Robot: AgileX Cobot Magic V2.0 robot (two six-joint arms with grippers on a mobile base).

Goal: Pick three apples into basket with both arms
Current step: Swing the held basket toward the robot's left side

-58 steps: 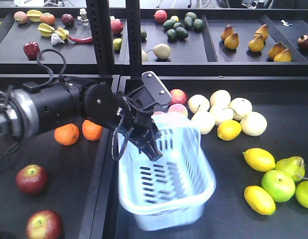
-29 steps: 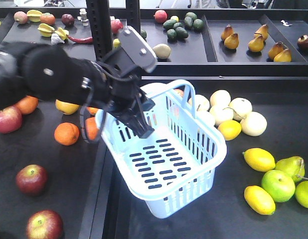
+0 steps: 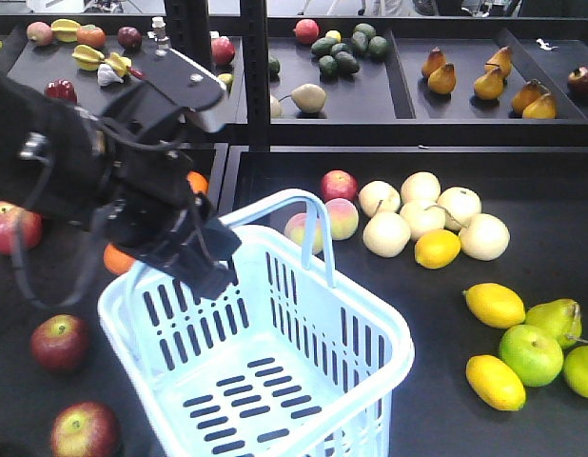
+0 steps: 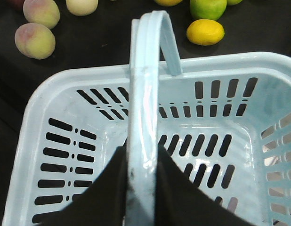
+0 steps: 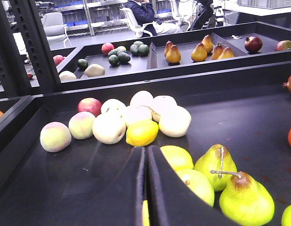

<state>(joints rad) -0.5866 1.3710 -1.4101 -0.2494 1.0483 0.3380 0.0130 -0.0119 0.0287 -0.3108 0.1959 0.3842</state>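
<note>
Our left hand point(image 4: 143, 188) is clenched on the basket's handle point(image 4: 145, 70). In the wrist view its black fingers point(image 4: 110, 188) press the pale blue loop from either side, and the loop runs straight away from the hand across the middle of the basket point(image 4: 89, 77). In the front view the left hand point(image 3: 210, 271) holds the basket point(image 3: 303, 286) tilted, mouth turned up toward the camera, with nothing inside. Its underside is cut off by the frame, so we cannot tell whether it rests on the worktop point(image 3: 522, 190). From this hand the apples lie down and to our left: an apple point(image 3: 59, 341) just beside the basket's left wall and a second apple point(image 3: 85, 430) nearer the front. A red apple point(image 3: 9, 227) farther back, partly behind the arm, may be the brighter kind; we cannot tell. Our right hand point(image 5: 145, 188) is clenched on nothing, low over lemons point(image 5: 178, 157) and pears point(image 5: 242, 200) on the right part of the worktop. We judge that the basket stands between it and the apples. So the left arm is the nearer one but occupied, and we judge the coming move turns on setting the basket down close by the apples to free a hand.
</note>
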